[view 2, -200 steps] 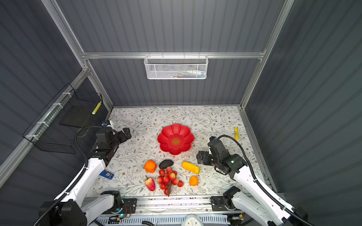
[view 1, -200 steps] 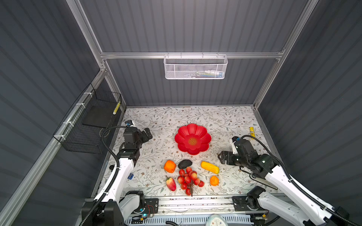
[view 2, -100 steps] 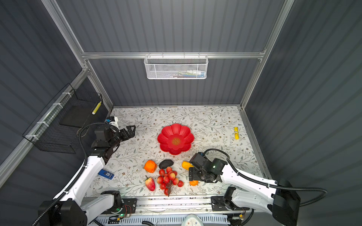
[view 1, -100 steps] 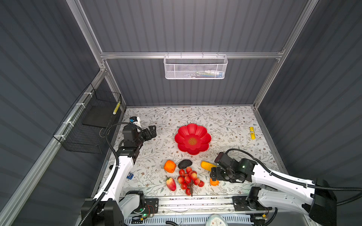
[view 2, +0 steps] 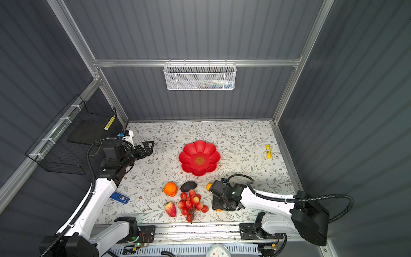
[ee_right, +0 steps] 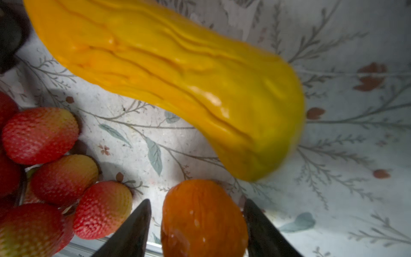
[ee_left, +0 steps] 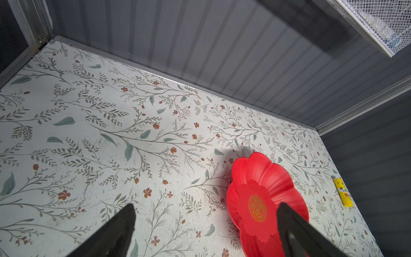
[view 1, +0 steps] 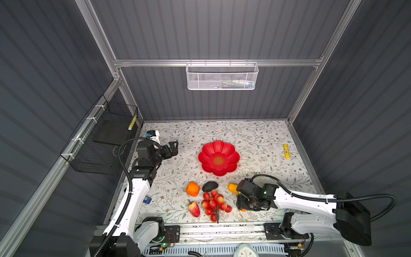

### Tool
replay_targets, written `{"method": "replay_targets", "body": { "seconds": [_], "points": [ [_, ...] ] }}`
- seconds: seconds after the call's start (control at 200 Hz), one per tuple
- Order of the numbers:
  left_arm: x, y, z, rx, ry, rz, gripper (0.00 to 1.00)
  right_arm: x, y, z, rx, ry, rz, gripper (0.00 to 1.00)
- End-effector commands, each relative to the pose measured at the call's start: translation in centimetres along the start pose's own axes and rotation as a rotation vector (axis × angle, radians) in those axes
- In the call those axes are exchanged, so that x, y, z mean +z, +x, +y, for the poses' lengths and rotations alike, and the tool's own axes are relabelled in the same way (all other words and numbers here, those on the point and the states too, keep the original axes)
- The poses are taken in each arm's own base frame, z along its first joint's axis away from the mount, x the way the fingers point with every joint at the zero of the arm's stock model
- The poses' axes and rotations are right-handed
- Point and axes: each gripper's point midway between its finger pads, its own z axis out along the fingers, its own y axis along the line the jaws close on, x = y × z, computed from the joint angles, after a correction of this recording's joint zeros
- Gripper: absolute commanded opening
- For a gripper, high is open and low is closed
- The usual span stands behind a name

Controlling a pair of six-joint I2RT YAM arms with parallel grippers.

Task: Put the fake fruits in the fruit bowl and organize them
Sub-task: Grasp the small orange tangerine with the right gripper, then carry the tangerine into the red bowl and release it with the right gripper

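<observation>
Nearest the front rail of the worktop [view 1: 255, 142]: strawberry [view 1: 194, 208], bunch of red berries [view 1: 214, 203] just beside it. Same row, right end effector [ee_right: 196, 200] down around the small orange fruit [ee_right: 203, 219], fingers narrowed, one on each side; gripping or merely flanking, cannot tell. Hemmed by the berries on one flank and the long yellow fruit [ee_right: 173, 82] just beyond. Shown plainly by the right wrist view only; from both top views, a mere orange sliver under the arm. Next row back: orange persimmon [view 1: 192, 189], dark avocado [view 1: 210, 186]. Farther on, red fruit bowl [view 1: 209, 151], apart from every fruit. Level with it, left end effector [view 1: 174, 148], spread wide above the worktop. Farthest: yellow glue stick [view 1: 286, 151], white mesh basket [view 1: 222, 76] on the back wall.
</observation>
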Motion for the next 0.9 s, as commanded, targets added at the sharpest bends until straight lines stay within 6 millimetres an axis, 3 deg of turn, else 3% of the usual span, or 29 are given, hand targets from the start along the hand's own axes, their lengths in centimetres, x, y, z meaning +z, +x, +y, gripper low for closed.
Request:
{"method": "replay_targets", "body": {
  "seconds": [0.0,0.125,0.245,0.375,0.48,0.54,0.695,0.895],
  "points": [
    [-0.8,-0.6,-1.0,-0.013,0.030,-0.007,0.99,-0.1,0.0,-0.8,0.015,0.027,-0.025,0.54],
    [-1.4,-0.9,-1.4,-0.030,0.032,-0.003,0.99,-3.3,-0.7,-0.1,-0.046,0.040,-0.104,0.36],
    [-1.6,-0.6,-1.3,-0.037,0.029,0.005,0.98,-7.0,-2.0,0.6,-0.062,-0.009,-0.197,0.32],
    [-1.5,0.2,-1.4,-0.060,0.041,0.039,0.98,-11.7,-6.3,1.7,-0.074,-0.065,-0.341,0.32],
    [-1.6,0.7,-1.9,-0.076,0.069,0.060,0.98,-13.3,-11.0,3.4,-0.099,-0.127,-0.423,0.33],
    [-1.8,1.0,-1.9,-0.082,0.071,0.069,0.98,-13.6,-13.9,4.3,-0.125,-0.137,-0.460,0.33],
    [-2.5,1.9,-1.9,-0.084,0.059,0.117,0.98,-11.7,-20.5,7.5,-0.221,-0.111,-0.461,0.34],
    [-3.6,4.8,-2.1,-0.076,0.036,0.213,0.97,-6.5,-26.2,10.5,-0.313,-0.093,-0.394,0.34]
  ]
}}
